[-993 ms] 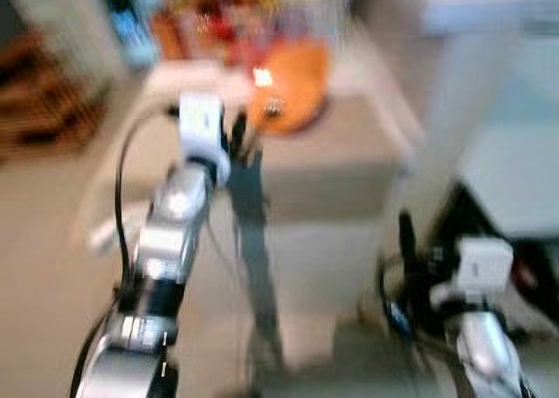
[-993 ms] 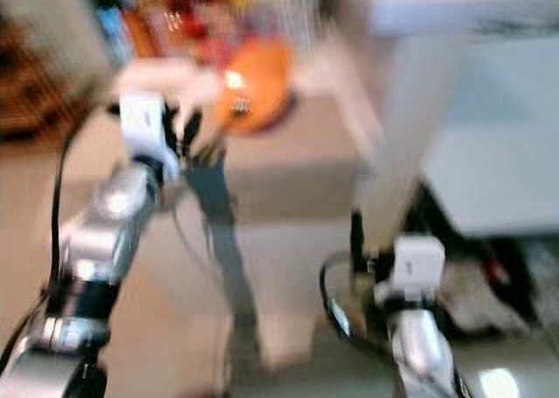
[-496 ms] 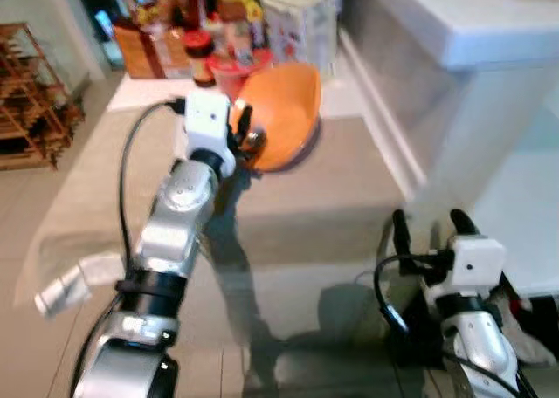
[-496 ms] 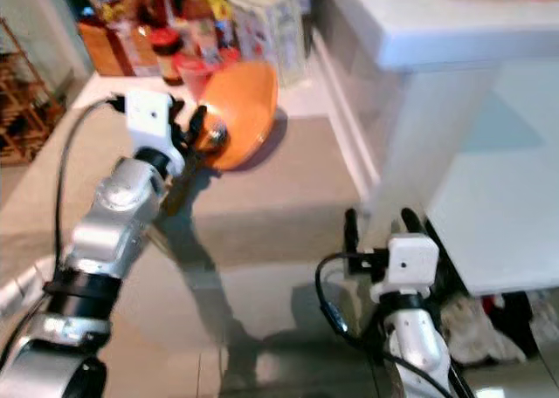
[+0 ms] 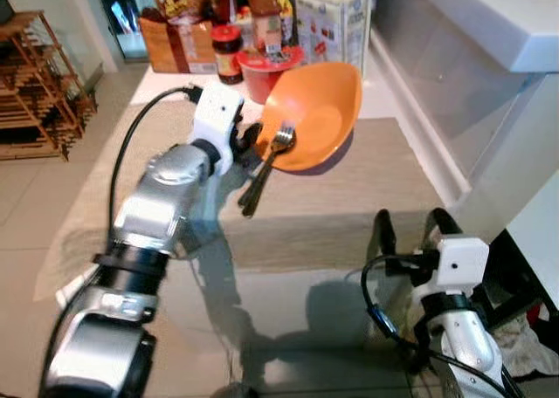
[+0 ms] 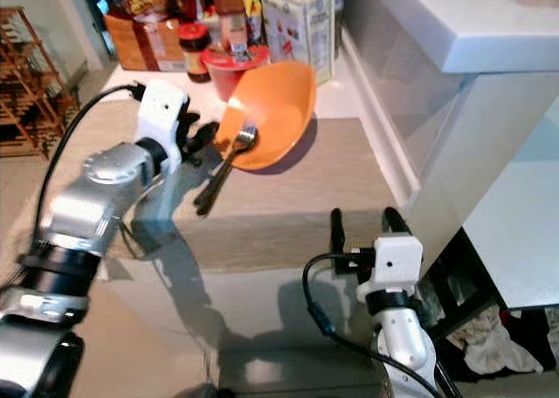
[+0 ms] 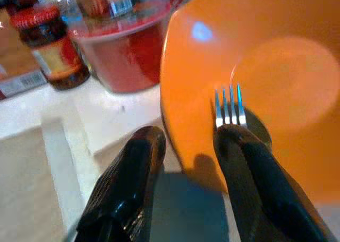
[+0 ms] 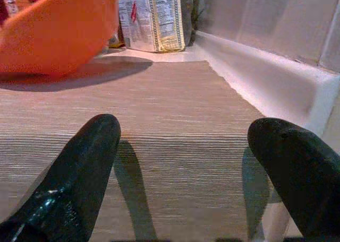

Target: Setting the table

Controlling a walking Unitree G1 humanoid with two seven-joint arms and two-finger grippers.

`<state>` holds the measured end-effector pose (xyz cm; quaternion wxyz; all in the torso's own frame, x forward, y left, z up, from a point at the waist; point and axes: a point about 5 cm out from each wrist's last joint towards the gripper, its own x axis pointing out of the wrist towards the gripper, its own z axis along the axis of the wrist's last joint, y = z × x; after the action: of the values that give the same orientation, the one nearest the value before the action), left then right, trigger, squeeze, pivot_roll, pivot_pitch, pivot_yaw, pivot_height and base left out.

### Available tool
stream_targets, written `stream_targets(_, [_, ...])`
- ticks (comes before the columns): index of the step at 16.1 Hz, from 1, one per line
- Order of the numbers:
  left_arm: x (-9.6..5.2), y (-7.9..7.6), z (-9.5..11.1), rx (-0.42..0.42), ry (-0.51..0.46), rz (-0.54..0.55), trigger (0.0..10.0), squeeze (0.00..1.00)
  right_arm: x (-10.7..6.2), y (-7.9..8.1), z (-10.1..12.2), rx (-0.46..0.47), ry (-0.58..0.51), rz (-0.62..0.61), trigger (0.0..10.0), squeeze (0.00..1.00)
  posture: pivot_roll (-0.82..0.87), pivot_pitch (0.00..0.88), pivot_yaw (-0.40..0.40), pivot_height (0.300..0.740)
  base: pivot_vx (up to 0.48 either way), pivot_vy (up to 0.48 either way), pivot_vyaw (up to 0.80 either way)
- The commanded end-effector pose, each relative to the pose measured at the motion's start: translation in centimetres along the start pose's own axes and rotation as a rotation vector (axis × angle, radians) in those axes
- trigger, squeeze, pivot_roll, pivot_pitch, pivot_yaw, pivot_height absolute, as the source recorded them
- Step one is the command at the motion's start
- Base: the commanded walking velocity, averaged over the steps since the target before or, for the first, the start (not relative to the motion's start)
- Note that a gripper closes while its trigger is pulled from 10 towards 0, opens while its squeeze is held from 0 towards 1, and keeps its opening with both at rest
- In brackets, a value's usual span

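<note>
An orange bowl (image 5: 319, 110) stands tilted at the back of a beige table mat (image 5: 349, 206), its opening facing me. A fork (image 5: 281, 140) has its tines in the bowl, and its dark handle slants down onto the mat. My left gripper (image 5: 251, 142) reaches in from the left. In the left wrist view the bowl's rim (image 7: 170, 109) sits between the two black fingers (image 7: 249, 173), with the fork's tines (image 7: 228, 106) just past the inner one. My right gripper (image 5: 410, 228) hangs open, low at the table's front edge, with only mat (image 8: 175, 109) ahead of it.
Behind the bowl stand a red tub (image 5: 262, 71), a red-lidded jar (image 5: 227, 42), a carton (image 5: 327, 18) and a brown box (image 5: 175, 40). A white counter (image 5: 498, 23) rises on the right. A wooden rack (image 5: 35, 84) stands on the floor at the left.
The camera has swung and its blur has cleared, so the whole scene has shifted. My left gripper stays at the bowl's rim. The fork's handle now lies out over the mat.
</note>
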<state>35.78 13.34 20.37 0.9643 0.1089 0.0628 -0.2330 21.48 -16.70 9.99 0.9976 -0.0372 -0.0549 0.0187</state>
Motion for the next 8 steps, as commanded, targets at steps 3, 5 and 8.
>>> stream_targets(3, [-0.6,0.2,1.7,0.001,0.029,-0.070,10.0,0.00,-0.2,0.2,-0.4,0.006,0.013,0.000,10.0,0.00,-0.11,0.005,0.063,0.740,0.000,0.000,0.00])
stream_targets(5, [-1.0,-0.8,1.3,-0.053,0.071,-0.128,10.0,0.00,-0.3,0.3,-0.6,0.008,0.020,0.002,10.0,0.00,-0.11,0.014,0.062,0.740,0.000,0.000,0.00])
stream_targets(8, [-1.6,-2.2,0.6,-0.121,0.137,-0.196,10.0,0.00,-0.5,0.2,-0.7,0.009,0.029,0.004,10.0,0.00,-0.11,0.020,0.061,0.740,0.000,0.000,0.00])
